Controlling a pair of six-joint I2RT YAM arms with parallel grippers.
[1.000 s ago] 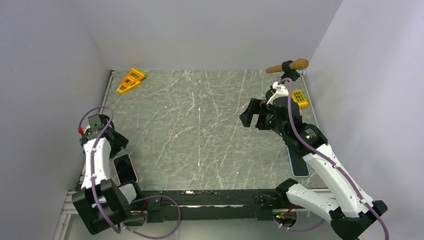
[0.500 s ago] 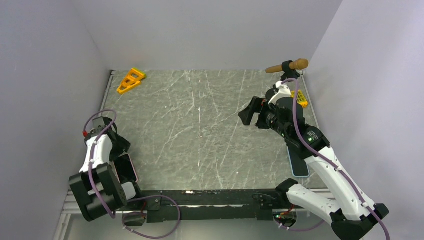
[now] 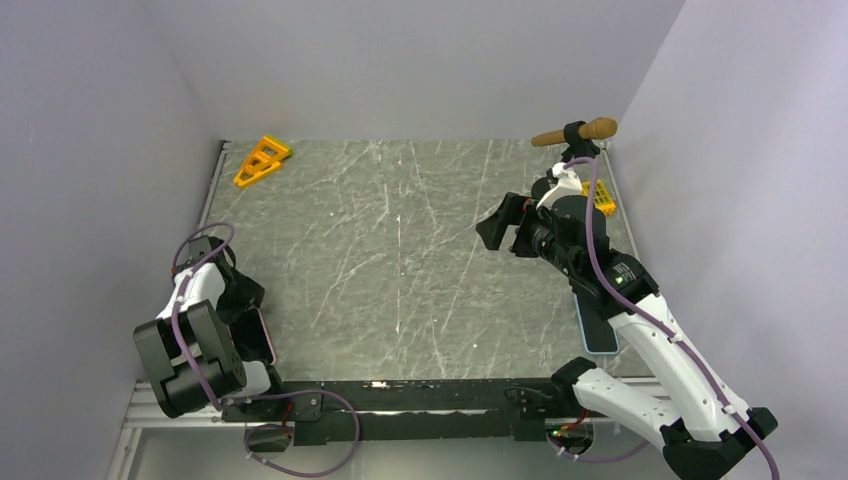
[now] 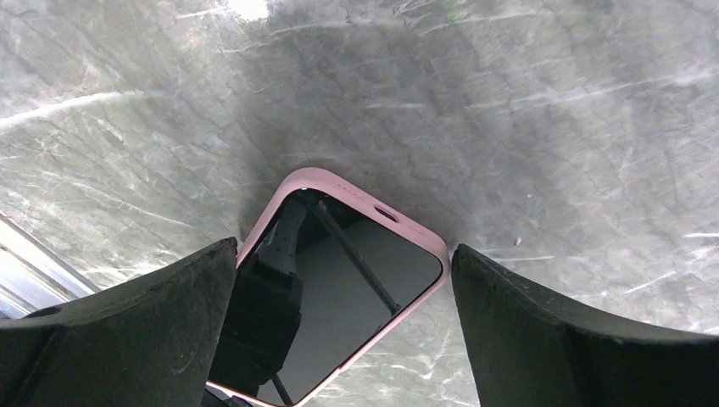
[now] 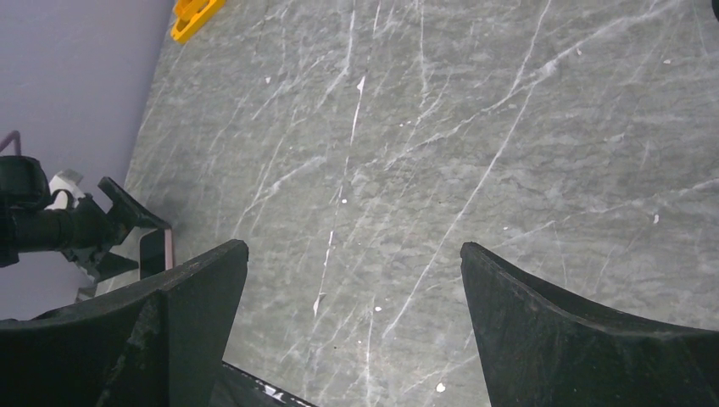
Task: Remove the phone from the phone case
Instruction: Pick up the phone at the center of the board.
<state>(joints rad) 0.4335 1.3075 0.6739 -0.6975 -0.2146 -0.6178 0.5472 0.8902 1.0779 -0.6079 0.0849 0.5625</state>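
Phone lies screen-up in its pink case, flat on the worktop near the left arm's base. The left end effector hovers over it, spread wide. The right end effector, also wide, hangs well apart. This looks like the approach step: next comes closing on the case edges.

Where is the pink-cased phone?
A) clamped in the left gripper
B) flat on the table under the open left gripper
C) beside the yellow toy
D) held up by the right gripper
B: the pink-cased phone lies flat on the table, the left gripper open above it.
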